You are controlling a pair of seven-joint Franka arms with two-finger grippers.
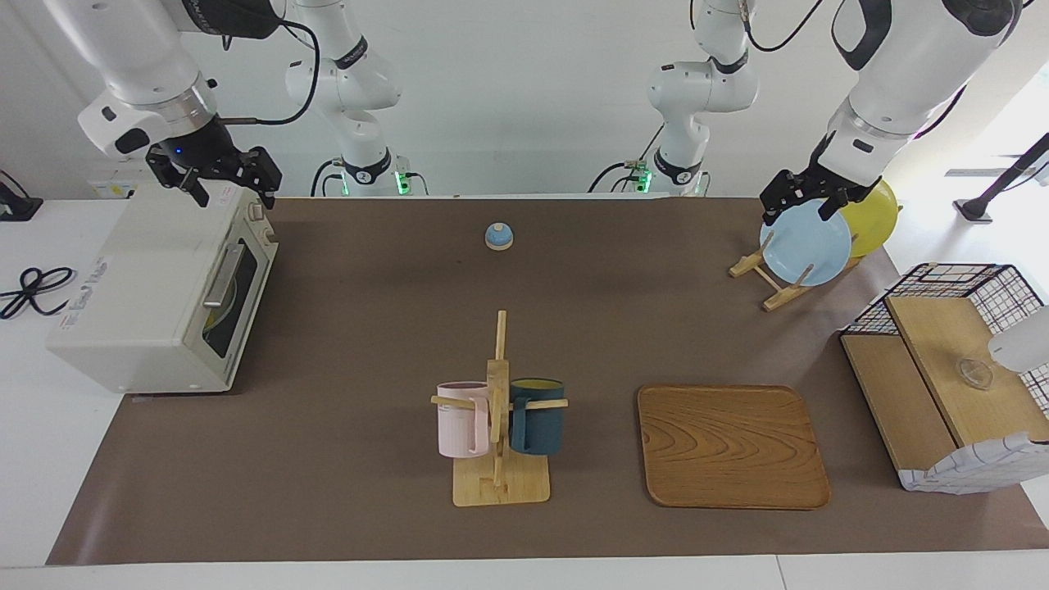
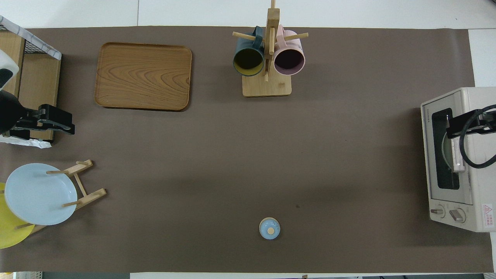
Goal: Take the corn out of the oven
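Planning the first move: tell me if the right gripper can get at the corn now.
Probably not. The right gripper hangs open over the oven, whose glass door is shut. The door must open first; its bar handle is unobstructed.

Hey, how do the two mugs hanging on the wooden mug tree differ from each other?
The pink mug is pale, the teal mug dark. The pink mug hangs on the side toward the right arm's end of the table, the teal mug toward the left arm's end. The teal mug is yellowish inside, the pink mug dark inside. Both look alike in size and hang from pegs of the mug tree.
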